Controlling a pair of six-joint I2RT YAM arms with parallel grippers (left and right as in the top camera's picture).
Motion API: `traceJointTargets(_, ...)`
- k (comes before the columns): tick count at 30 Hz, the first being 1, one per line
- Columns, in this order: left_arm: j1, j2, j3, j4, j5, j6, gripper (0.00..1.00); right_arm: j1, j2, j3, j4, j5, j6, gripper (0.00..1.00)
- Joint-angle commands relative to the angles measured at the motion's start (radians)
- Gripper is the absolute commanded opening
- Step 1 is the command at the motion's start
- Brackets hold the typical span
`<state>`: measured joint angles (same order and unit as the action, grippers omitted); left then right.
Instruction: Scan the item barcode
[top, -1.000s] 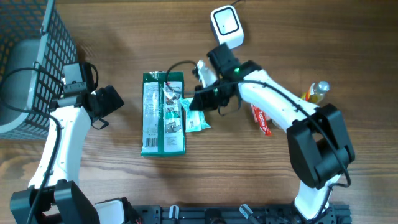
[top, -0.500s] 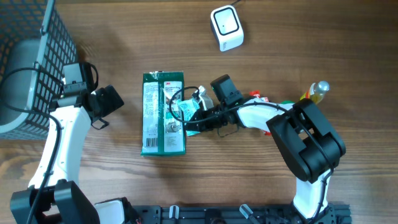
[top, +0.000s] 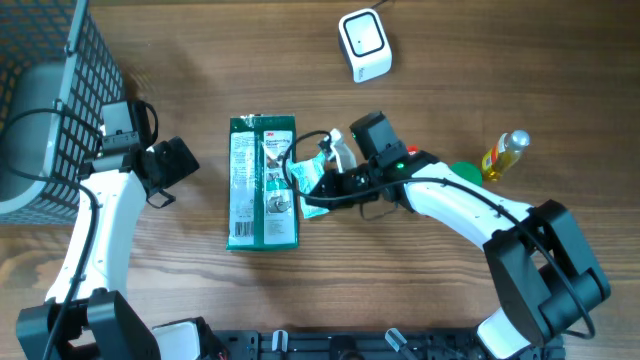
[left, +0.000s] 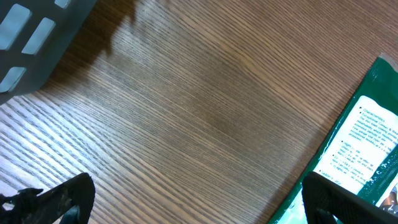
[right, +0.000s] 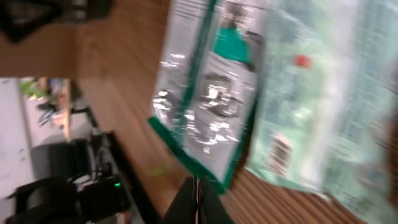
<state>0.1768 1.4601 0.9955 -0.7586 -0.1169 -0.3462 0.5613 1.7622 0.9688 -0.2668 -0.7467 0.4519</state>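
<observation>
Jaws of the right gripper (top: 325, 175), pressed together, sat just right of the small green packet (top: 308, 178), scanner (top: 363, 45) well apart toward upper centre; left gripper (top: 172, 165), spread wide, stood farther.

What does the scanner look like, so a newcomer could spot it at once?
On the wooden table, look to the far side from the arm bases, beyond the big green package. The scanner sits alone there: a small white rounded box with a square window, while its neighbours are the green package and a yellow bottle.
</observation>
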Motion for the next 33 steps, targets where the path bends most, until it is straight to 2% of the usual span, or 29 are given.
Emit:
traceJointTargets(1, 0.005, -0.011, 0.013, 0.002, 0.001, 0.002, 1.0, 0.001, 0.044, -0.032, -0.007, 0.141, -0.003, 0.04)
traceJointTargets(5, 0.005, -0.011, 0.013, 0.002, 0.001, 0.001, 1.0, 0.001, 0.109, -0.058, 0.001, 0.226, 0.073, 0.04)
traceJointTargets(10, 0.005, -0.011, 0.013, 0.002, 0.001, 0.001, 1.0, 0.001, 0.133, -0.058, -0.008, 0.222, 0.105, 0.04)
traceJointTargets(16, 0.005, -0.011, 0.013, 0.002, 0.001, 0.002, 1.0, 0.002, -0.12, -0.035, -0.058, 0.219, 0.097, 0.04)
traceJointTargets(20, 0.005, -0.011, 0.013, 0.002, 0.001, 0.001, 1.0, 0.002, -0.227, -0.036, -0.057, 0.391, 0.098, 0.04)
traceJointTargets(26, 0.005, -0.011, 0.013, 0.002, 0.001, 0.002, 1.0, 0.002, -0.132, -0.047, -0.031, 0.621, 0.134, 0.04)
traceJointTargets(30, 0.005, -0.011, 0.013, 0.002, 0.001, 0.001, 1.0, 0.002, -0.033, -0.047, 0.033, 0.634, 0.171, 0.04)
traceJointTargets(33, 0.005, -0.011, 0.013, 0.002, 0.001, 0.001, 1.0, 0.002, 0.024, -0.047, 0.04, 0.573, 0.206, 0.05)
